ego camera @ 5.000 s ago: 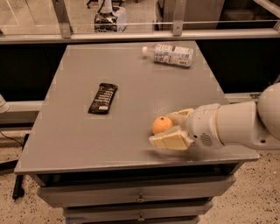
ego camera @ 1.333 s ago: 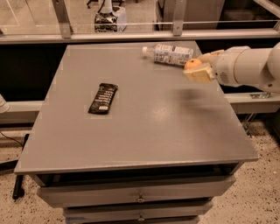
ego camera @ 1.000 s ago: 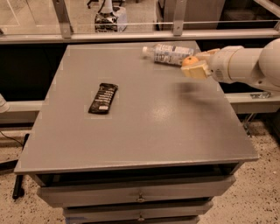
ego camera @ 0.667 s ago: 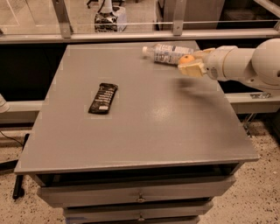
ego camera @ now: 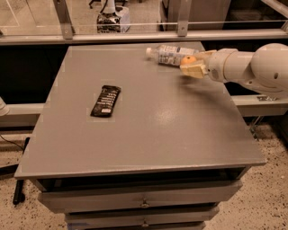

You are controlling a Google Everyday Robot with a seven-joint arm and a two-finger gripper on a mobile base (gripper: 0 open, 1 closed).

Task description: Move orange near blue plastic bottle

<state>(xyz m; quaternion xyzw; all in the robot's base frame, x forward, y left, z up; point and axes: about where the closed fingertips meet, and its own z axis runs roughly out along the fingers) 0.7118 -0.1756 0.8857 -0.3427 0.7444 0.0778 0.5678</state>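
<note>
Since five seconds ago, the gripper (ego camera: 192,64) has carried the orange (ego camera: 189,59) from the near right edge of the table (ego camera: 148,134) to the far right part. It has also crept a little leftward over the last second. Its pale fingers (ego camera: 192,70) are clasped around the orange, which sits just beside the blue plastic bottle (ego camera: 167,54) and possibly touches it. The fruit appears to be held a little above the surface, with a faint shadow beneath.

The main risk is a nudge. The bottle lies on its side, so any push toward the far edge could roll it away. If released from a height, the round orange could also roll toward the far edge or the right edge close by.

Nearest the viewer are grey drawers (ego camera: 144,203) under the tabletop. The top is flat, grey and slightly glossy. A black snack-bar wrapper (ego camera: 105,100) lies left of centre, well apart from the task items. The bottle rests near the far edge, white cap pointing left. The bulky white arm (ego camera: 252,67) enters from the right. Behind the table runs a metal rail (ego camera: 135,37) with glass panels, and a pale floor (ego camera: 36,13) lies beyond.
</note>
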